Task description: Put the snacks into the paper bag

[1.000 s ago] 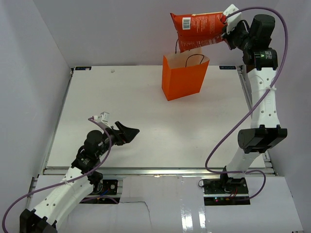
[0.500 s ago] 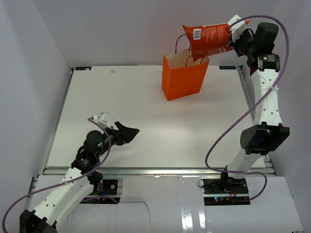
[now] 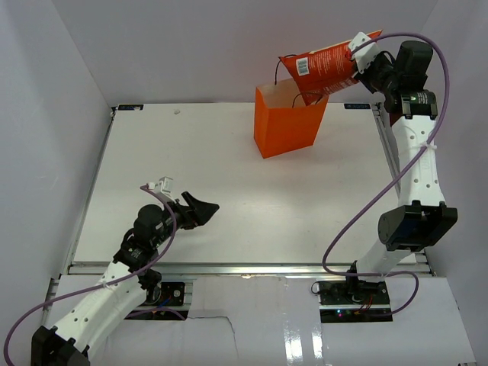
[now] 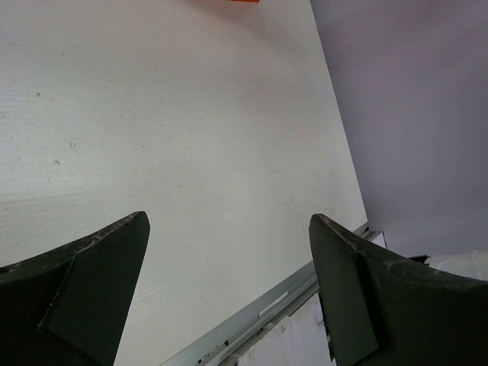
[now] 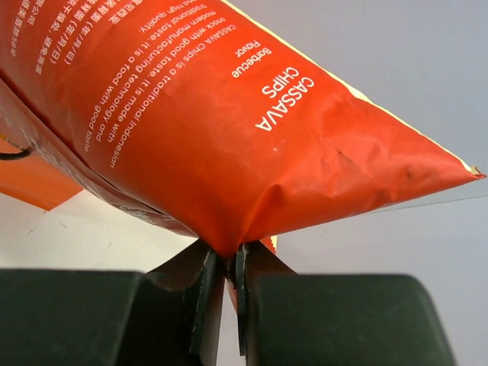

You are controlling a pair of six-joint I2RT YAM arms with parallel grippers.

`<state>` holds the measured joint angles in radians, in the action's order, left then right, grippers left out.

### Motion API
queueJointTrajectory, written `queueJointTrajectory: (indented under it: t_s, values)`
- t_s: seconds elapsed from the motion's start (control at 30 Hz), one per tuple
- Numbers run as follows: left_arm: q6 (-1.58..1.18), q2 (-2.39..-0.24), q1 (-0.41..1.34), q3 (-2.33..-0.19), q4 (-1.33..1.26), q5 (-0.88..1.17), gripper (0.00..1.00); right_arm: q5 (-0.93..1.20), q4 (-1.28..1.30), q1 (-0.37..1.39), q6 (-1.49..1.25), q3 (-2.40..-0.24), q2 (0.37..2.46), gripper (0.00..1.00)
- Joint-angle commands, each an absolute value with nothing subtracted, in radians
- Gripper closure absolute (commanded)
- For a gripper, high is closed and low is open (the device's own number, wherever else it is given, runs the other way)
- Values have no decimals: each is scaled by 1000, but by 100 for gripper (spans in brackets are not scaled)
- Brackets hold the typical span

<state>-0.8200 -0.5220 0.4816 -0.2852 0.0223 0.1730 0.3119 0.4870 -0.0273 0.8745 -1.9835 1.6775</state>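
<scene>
The red-orange chip bag (image 3: 324,67) hangs tilted above the mouth of the orange paper bag (image 3: 288,126), which stands upright at the table's far side. My right gripper (image 3: 361,67) is shut on the chip bag's sealed end; in the right wrist view the chip bag (image 5: 198,114) fills the upper frame and its edge is pinched at my right gripper (image 5: 229,263). A corner of the paper bag (image 5: 30,183) shows at the left. My left gripper (image 3: 206,207) is open and empty low over the table's near left; in the left wrist view it (image 4: 229,244) holds nothing. No small candies are in view.
White table (image 3: 229,191) with metal rails along its near edge (image 3: 244,267) and right side. White walls enclose the left, back and right. The paper bag's black loop handles (image 3: 307,93) stand just under the chip bag.
My right gripper has swung the chip bag left and tipped its free end down toward the paper bag's mouth. The left arm has not moved.
</scene>
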Motion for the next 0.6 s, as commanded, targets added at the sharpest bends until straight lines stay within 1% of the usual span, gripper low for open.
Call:
queueJointTrajectory:
  t_s: [0.0,0.17,0.2,0.4,0.47,0.57]
  values:
    - [-818,-532,479,-279,-21,189,4,302,361,-3,925,-1959,1600,88]
    - [-815,-535,479,-281,-23,190,4,236,331,66,1050,-1908,1572,85]
    - [-815,-534,479,-281,-21,189,4,220,322,80,1066,-1901,1574,84]
    - [-813,-534,479,-281,-15,193,4,198,342,107,1095,-1917,1598,82]
    - [-818,-529,479,-279,-15,195,4,192,342,115,1092,-1925,1600,80]
    - [-827,-514,479,-268,-18,192,4,166,345,132,1086,-1947,1612,79]
